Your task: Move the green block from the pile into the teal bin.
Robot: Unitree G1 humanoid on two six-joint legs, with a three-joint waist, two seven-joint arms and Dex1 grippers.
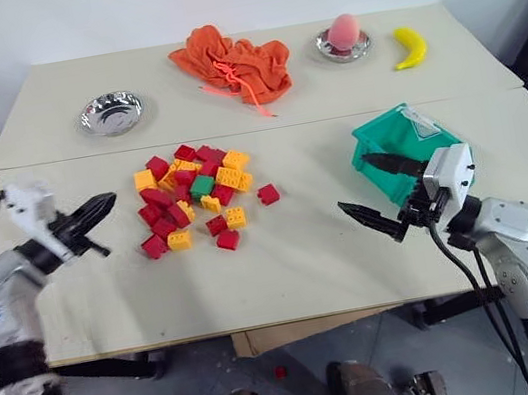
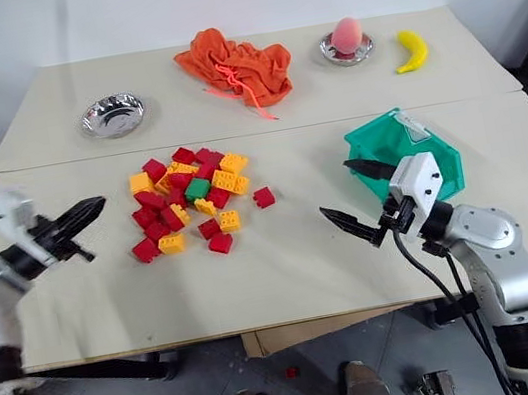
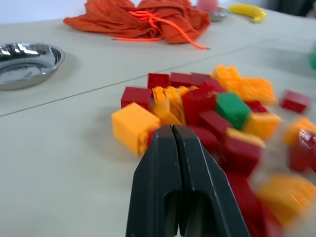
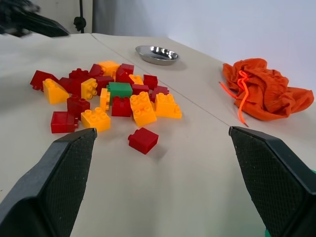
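Observation:
The green block lies near the middle of the pile of red and yellow-orange bricks, resting among them. My left gripper hovers to the left of the pile, pointing toward it. In the left wrist view its fingers are pressed together with nothing between them. The teal bin stands on the right of the table with its open front toward the pile. In front of the bin my right gripper is wide open and empty, aimed across the table at the bricks.
On the far table sit a steel bowl, an orange cloth, a pink fruit in a second bowl and a banana. One red brick lies apart, right of the pile. Another lies on the floor.

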